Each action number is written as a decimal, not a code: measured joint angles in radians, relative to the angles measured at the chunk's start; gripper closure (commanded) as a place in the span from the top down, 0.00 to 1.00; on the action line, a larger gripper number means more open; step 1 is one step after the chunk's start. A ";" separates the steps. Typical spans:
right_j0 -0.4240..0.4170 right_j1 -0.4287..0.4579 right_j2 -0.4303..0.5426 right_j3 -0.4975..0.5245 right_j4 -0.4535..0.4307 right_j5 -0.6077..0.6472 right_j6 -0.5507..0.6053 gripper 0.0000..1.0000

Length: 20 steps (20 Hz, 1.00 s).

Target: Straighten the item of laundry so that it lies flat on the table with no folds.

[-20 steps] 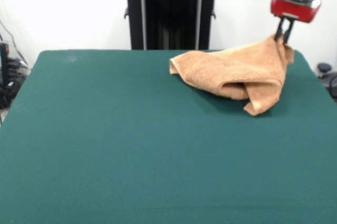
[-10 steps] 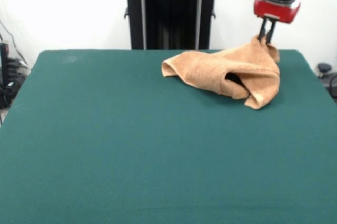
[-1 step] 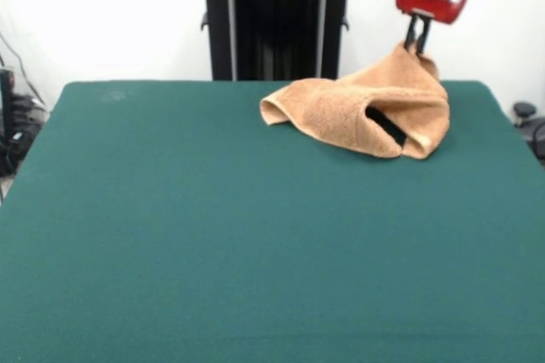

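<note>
- At the worktop's [image 3: 170, 235] far right corner, the claw [image 3: 415, 43] pinches the towel's [image 3: 362, 112] raised corner.
- From there the towel hangs down and trails left (folded over itself), so spreading probably needs a rightward pull.

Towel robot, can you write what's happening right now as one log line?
gripper: shut on towel corner, lifted | towel: folded, rest lying on table | task: not flat yet
</note>
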<state>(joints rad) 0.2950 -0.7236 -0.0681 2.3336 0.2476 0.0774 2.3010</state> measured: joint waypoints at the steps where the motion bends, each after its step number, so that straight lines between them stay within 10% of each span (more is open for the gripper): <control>1: -0.002 -0.005 0.001 0.008 0.000 0.000 0.000 0.00; 12: -0.009 -0.009 0.026 0.065 0.000 -0.018 0.000 0.00; 20: -0.005 0.167 0.026 -0.012 0.001 -0.097 0.000 0.00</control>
<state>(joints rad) 0.2902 -0.5568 -0.0424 2.3221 0.2485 -0.0197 2.3010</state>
